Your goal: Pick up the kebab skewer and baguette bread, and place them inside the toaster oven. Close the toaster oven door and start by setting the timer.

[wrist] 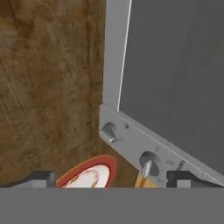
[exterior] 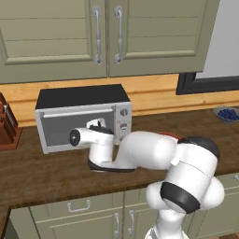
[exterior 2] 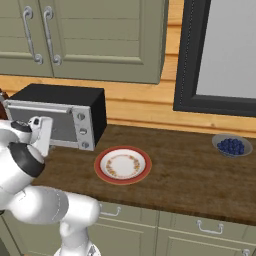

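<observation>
I read all three views as evenly and softly lit, with no obvious single light source and no glare. The rendering is flat. The arm [exterior: 140,154] casts only a faint dark patch on the surface [exterior: 42,172] beneath it. Edges look slightly soft and low-resolution, most of all in the hand view, where the toaster oven [wrist: 175,78] is smeared. I see no bending at the frame borders.

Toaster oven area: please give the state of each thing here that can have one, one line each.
toaster oven door: shut, upright.
gripper: open, holding nothing, near the oven's knobs.
plate: on the counter, nothing on it.
upper cabinet doors: shut.
bowl: on the counter, holds blueberries.
lower cabinet doors: shut.
</observation>
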Robot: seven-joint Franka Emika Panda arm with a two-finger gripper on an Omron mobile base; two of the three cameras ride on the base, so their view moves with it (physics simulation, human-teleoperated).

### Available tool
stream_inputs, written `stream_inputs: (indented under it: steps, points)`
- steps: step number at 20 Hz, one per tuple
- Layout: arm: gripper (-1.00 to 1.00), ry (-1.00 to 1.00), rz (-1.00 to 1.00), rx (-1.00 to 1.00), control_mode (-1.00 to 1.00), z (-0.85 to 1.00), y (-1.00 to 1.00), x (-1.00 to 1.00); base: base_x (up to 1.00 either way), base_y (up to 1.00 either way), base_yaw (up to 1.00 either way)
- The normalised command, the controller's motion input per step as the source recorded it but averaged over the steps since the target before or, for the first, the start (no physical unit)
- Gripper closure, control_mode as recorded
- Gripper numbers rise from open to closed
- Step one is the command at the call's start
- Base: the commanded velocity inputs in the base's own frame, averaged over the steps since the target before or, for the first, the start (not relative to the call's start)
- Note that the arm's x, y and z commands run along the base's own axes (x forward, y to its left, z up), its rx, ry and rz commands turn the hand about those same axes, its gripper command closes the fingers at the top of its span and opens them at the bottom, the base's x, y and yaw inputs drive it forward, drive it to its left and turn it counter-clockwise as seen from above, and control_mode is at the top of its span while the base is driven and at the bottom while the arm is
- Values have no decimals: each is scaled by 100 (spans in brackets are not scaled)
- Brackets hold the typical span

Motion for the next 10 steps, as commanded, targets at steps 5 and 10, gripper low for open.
stream_inputs:
  steps: [5,10]
  points:
    - [-100,14,18,-56,-100,-25,-47,-16,0,0,0]
    - [-100,1,10,-39,-100,-39,-59,-8,0,0,0]
